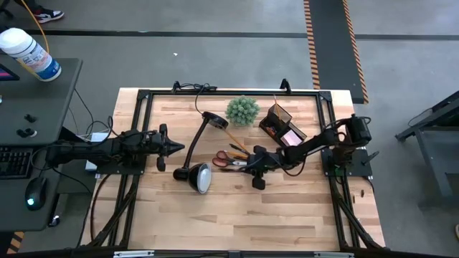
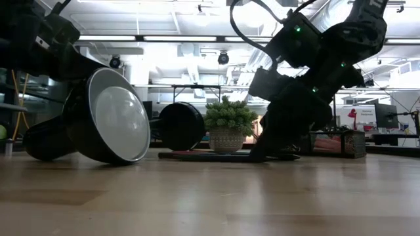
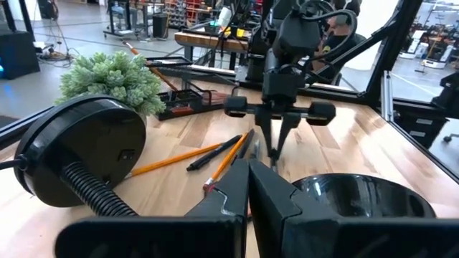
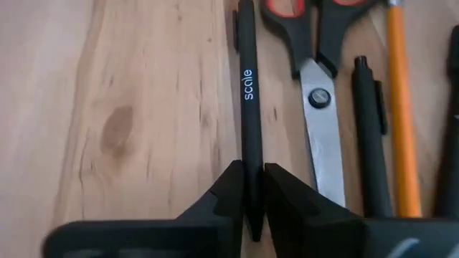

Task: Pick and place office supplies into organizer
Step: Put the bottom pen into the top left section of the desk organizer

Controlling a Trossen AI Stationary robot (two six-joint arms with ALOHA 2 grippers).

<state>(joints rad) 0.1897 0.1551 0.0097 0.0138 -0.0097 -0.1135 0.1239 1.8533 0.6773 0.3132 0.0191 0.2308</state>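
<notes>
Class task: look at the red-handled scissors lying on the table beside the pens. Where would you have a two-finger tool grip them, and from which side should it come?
Grip the scissors near the pivot screw, where blades and handles narrow to one flat neck. Come straight down from above, fingers either side of it: they lie flat and closed on the wood. It is tight: the black pen lies close on one side and a dark pen on the other. The right tool is closed on the black pen.

Bright ceiling lights (image 2: 216, 16) are washing out the room in the low view, leaving the right arm (image 2: 308, 72) showing as a dark silhouette. Glare is spreading across the lamp shade (image 2: 118, 121) there, and the near tabletop (image 2: 210, 203) is blurring. The right wrist view is looking soft, its fingers (image 4: 222, 208) out of focus.
</notes>
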